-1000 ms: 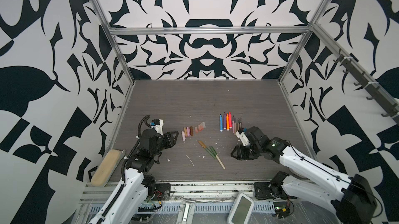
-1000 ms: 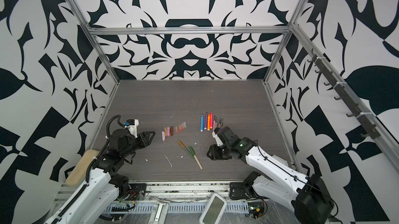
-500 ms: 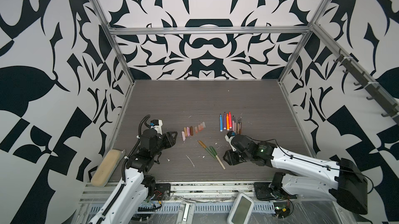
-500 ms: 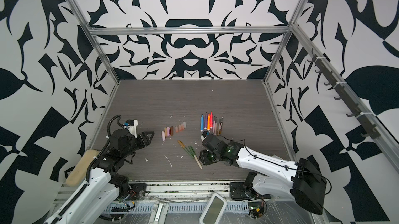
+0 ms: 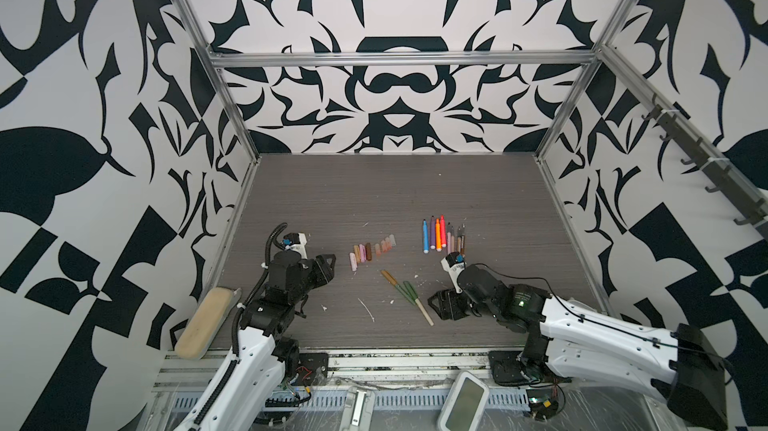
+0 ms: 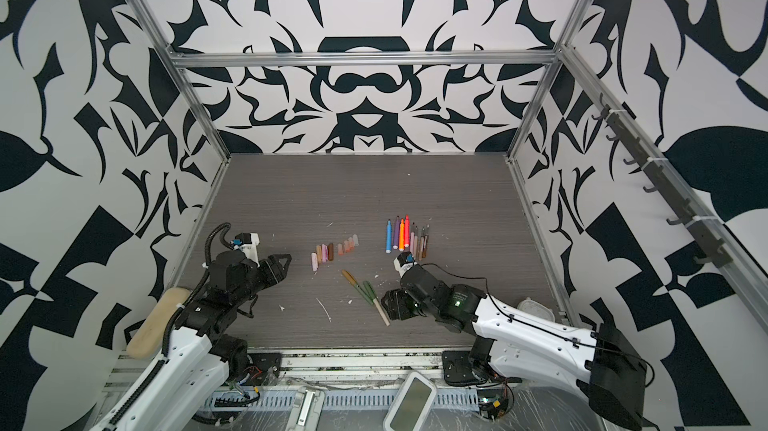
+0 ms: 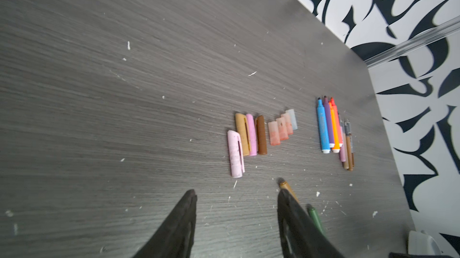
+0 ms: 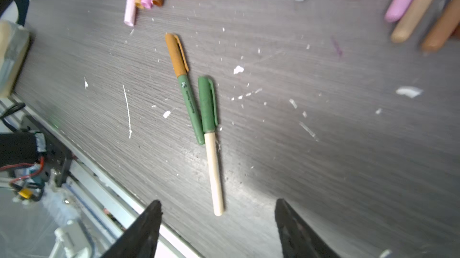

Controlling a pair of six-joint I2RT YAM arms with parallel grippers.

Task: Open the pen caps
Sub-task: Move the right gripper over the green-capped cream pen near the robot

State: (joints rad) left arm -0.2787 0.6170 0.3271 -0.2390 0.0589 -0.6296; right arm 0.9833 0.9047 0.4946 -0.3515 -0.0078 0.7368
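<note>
Right jaws widened, green cap just ahead

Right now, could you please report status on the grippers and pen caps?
Left gripper open, empty. Right gripper open, empty, near cream pen tail. Orange cap on green pen, green cap on cream pen. Both pens close together; crowded grasp likely.
</note>
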